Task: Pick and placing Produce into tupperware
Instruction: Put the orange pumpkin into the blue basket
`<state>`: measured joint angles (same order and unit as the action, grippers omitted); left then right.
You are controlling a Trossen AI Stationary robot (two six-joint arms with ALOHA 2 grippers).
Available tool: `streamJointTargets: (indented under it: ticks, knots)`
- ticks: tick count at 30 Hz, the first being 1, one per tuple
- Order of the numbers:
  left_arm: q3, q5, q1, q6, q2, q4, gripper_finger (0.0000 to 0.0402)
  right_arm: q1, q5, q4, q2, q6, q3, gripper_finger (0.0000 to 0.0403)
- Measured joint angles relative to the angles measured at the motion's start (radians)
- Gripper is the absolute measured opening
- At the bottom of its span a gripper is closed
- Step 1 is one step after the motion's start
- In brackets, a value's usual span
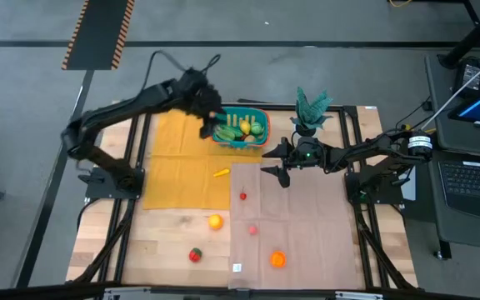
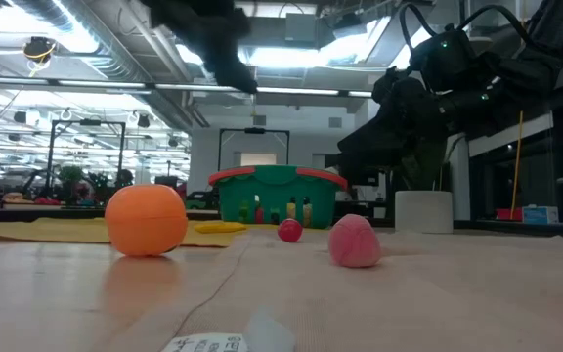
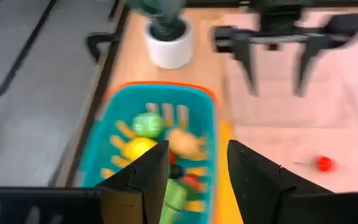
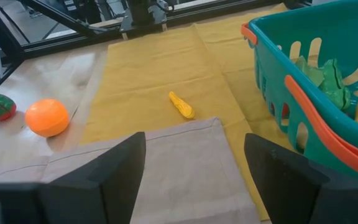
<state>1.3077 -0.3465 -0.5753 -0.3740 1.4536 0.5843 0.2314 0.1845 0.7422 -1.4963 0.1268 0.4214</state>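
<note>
Open cloth lies between the scattered toy fruits. The left gripper (image 1: 209, 125) hangs over the basket (image 1: 242, 140), blocking it from above. A potted plant (image 1: 310, 112) crowds its far side.

I see a wooden tabletop (image 1: 169, 242) carrying a yellow cloth (image 1: 182, 171) toward ten o'clock and a pale pink cloth (image 1: 294, 225) toward four. The teal basket (image 1: 242, 142) sits at twelve, a white plant pot (image 1: 307, 129) at one. A yellow piece (image 1: 221, 173) lies at centre; an orange ball (image 1: 215, 222) and a red fruit (image 1: 195, 255) rest on bare wood near seven.
</note>
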Motion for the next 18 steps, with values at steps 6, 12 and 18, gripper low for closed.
streamJointTargets:
  ticks: [6,12,18]
  knots:
    - [-0.352,-0.010,0.088,0.100,-0.230,-0.264,0.0151,0.000,0.000,0.002,0.000,-0.001,0.000,0.0275]
    - [-0.631,0.028,0.190,0.220,-0.397,-0.501,0.0159,0.000,0.000,0.001,0.000,-0.002,0.000,0.0275]
    - [-0.779,0.098,0.296,0.273,-0.487,-0.596,0.0159,-0.005,0.000,0.001,0.000,-0.003,0.000,0.0275]
